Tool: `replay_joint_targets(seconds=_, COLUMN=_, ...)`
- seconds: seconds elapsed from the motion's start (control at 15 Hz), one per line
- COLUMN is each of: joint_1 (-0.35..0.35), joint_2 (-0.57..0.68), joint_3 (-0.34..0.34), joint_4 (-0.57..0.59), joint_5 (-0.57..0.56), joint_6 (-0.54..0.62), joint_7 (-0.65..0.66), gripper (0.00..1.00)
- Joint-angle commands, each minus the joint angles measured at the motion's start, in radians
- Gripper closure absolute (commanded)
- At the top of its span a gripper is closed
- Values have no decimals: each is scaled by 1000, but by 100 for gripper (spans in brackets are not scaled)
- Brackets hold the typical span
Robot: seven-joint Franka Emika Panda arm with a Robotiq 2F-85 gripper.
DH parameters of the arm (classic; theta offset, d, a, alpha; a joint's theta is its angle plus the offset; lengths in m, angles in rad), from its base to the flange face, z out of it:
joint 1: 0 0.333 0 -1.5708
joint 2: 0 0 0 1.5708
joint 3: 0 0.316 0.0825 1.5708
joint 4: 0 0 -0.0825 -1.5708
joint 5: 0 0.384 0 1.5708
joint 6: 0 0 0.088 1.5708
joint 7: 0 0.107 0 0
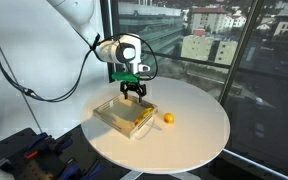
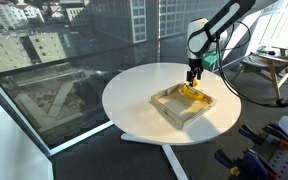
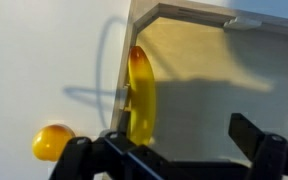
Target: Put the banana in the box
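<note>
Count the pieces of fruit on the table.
2: the banana lies along the box's wall below the claw; the orange fruit sits on the table outside the box.

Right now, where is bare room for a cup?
Bare: the white table from the orange fruit out to its rim, and most of the box floor. Crowded: the box wall where the banana lies, under the open gripper.

A small round orange fruit (image 1: 168, 118) sits on the round white table (image 1: 199, 132) — near its middle. Beyond the table, tall windows (image 1: 239, 60) look onto city buildings (image 1: 209, 45) — pale blocks.
</note>
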Motion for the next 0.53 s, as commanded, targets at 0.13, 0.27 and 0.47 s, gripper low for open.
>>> replay_joint_targets(seconds=0.13, joint_1=13, joint_2=-140, joint_3=-10, joint_4=-110, joint_5=9, joint_6=-61, joint_7=96, gripper=0)
replay_joint_targets(seconds=0.27, joint_1=15, joint_2=-180, joint_3=-10, joint_4=-140, joint_5=14, joint_6=-80, joint_7=132, gripper=0)
replay_joint_targets(seconds=0.47, joint_1=13, joint_2=-235, joint_3=-10, joint_4=-177, joint_5=22, joint_6=-107, joint_7=164, gripper=0)
